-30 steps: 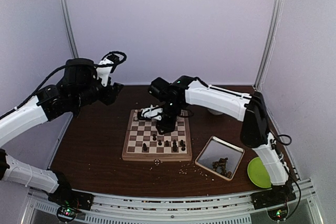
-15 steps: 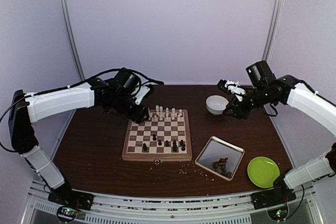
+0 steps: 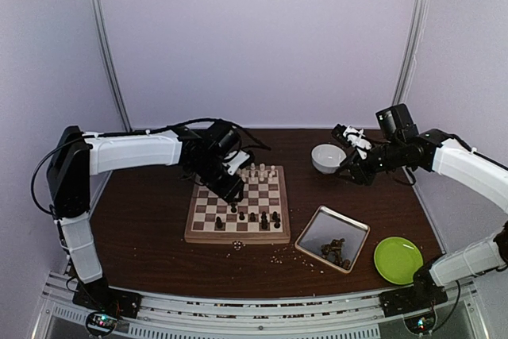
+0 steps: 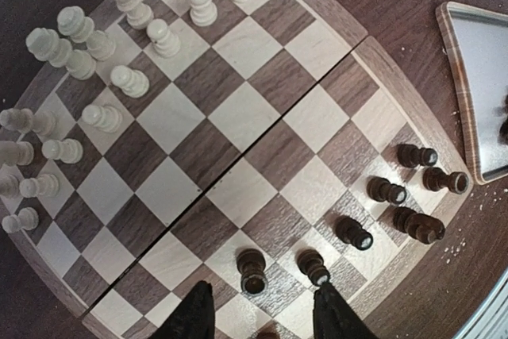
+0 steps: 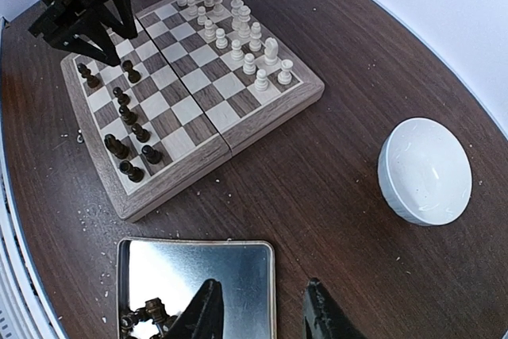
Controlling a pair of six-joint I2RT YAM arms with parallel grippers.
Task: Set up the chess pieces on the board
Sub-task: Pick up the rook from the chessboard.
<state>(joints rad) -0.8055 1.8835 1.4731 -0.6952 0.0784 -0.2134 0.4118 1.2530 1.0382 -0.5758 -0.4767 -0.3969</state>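
Observation:
The board (image 3: 238, 237) lies mid-table. Cream chess pieces (image 3: 255, 171) fill its far rows and several dark ones (image 3: 254, 217) stand in its near rows. My left gripper (image 3: 234, 188) hangs low over the board's near left squares. In the left wrist view its fingers (image 4: 194, 315) stand apart, and a dark pawn (image 4: 252, 270) stands untouched just ahead of the tips. My right gripper (image 5: 262, 311) is open and empty beside the white bowl. More dark pieces (image 5: 147, 315) lie heaped in the metal tray.
A white bowl (image 3: 327, 158) sits at the back right, close to the right gripper (image 3: 349, 166). The tray (image 3: 317, 224) lies right of the board, with a green plate (image 3: 397, 260) beyond it. Pale crumbs (image 3: 278, 258) dot the table by the board's near edge.
The right arm has left the board and swung back right beside the bowl. The left arm has come in from the left and now reaches over the board.

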